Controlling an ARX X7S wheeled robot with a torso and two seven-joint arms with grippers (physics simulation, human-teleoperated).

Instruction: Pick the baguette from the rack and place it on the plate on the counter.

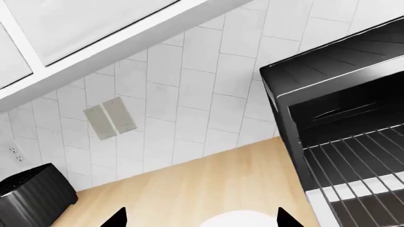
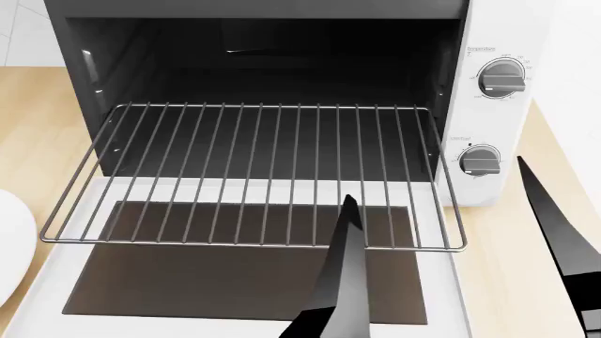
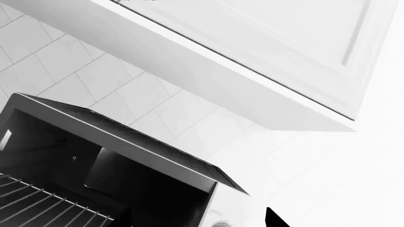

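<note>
Though dial labels (image 2: 488,51) illegible, left hand (image 1: 200,216) and right hand (image 2: 434,181) both wide open.

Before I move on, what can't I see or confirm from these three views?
- Baguette: in no view; rack shows bare in head view.
- Plate: cut by head view's left edge, a sliver in left wrist view; contents unknown.
- Oven dials: markings too small in head view.

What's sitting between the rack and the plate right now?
Only a strip of bare counter and the open oven door's white edge separate the rack from the plate. The head view shows this best.
</note>
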